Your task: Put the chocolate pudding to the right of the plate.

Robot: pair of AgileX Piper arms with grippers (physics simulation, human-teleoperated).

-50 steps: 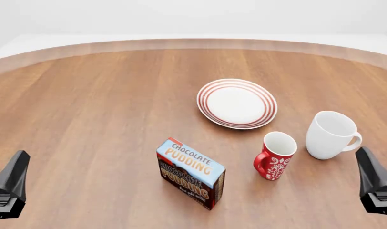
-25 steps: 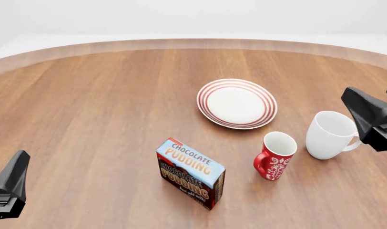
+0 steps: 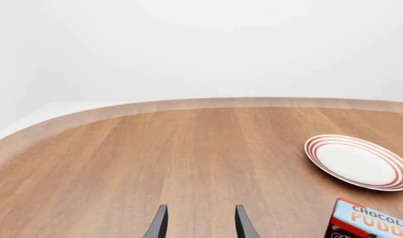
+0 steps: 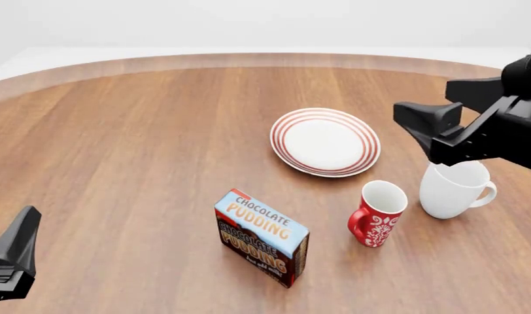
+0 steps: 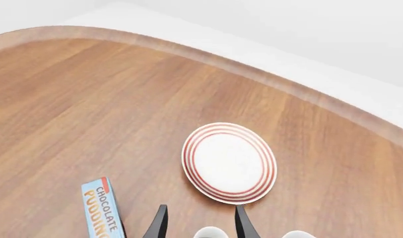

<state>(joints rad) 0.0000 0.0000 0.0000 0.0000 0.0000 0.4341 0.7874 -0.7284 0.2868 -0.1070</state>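
Observation:
The chocolate pudding (image 4: 261, 239) is a carton with a light blue top and dark brown sides, standing on the table in front of the plate; it also shows in the wrist views (image 3: 368, 223) (image 5: 103, 209). The plate (image 4: 325, 142) (image 3: 358, 161) (image 5: 229, 162) is white with red rings and lies empty at centre right. My right gripper (image 4: 422, 98) (image 5: 199, 218) hovers open above the table, to the right of the plate and over the white mug, holding nothing. My left gripper (image 4: 21, 229) (image 3: 200, 220) stays low at the near left, open and empty.
A red patterned mug (image 4: 379, 212) stands to the right of the pudding. A white mug (image 4: 455, 185) stands further right, partly under my right gripper. The round wooden table's far edge (image 4: 265, 60) curves across the back.
My right arm has risen from the near right corner and swung forward and left, now above the white mug beside the plate. The left arm and all objects have stayed put.

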